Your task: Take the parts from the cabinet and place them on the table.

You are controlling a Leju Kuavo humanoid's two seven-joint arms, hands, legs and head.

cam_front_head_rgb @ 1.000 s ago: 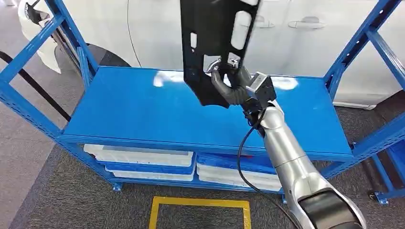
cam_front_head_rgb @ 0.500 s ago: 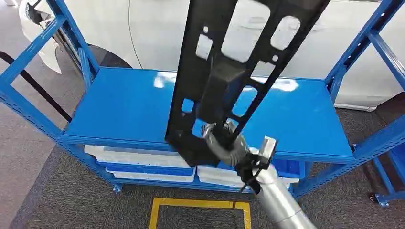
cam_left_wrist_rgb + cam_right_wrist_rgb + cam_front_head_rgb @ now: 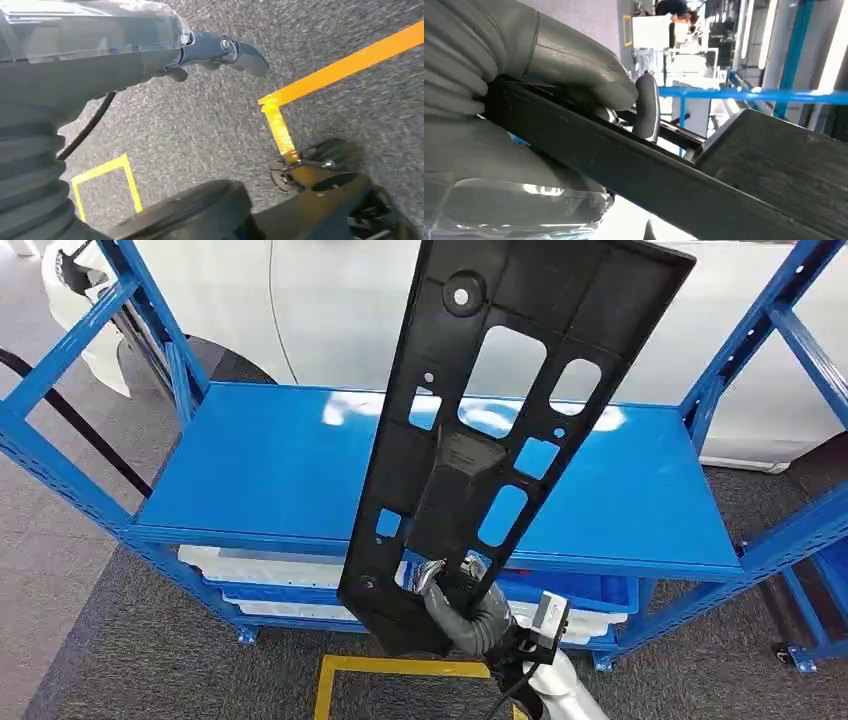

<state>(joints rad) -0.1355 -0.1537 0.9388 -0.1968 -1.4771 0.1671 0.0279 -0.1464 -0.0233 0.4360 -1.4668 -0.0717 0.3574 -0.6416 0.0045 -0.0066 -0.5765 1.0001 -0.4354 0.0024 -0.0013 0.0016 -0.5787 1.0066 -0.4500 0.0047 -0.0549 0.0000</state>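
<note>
A long black plastic panel (image 3: 500, 410) with several cut-out holes stands nearly upright, leaning to the right, in front of the blue cabinet shelf (image 3: 260, 460). My right hand (image 3: 460, 612) grips its lower end, close to my body and in front of the shelf's front edge. In the right wrist view the thumb (image 3: 574, 65) presses on the panel's edge (image 3: 674, 185) and the fingers wrap around behind it. My left hand (image 3: 210, 50) hangs over the grey carpet with its fingers stretched out and nothing in it.
White trays (image 3: 290, 570) fill the lower shelf level. Blue uprights (image 3: 60, 340) frame the cabinet on both sides. A white car (image 3: 330, 310) stands behind it. A yellow taped rectangle (image 3: 420, 668) marks the carpet in front of the cabinet.
My right arm has drawn back from over the shelf toward my body, carrying the black panel out past the front edge. The panel now looms larger and nearer.
</note>
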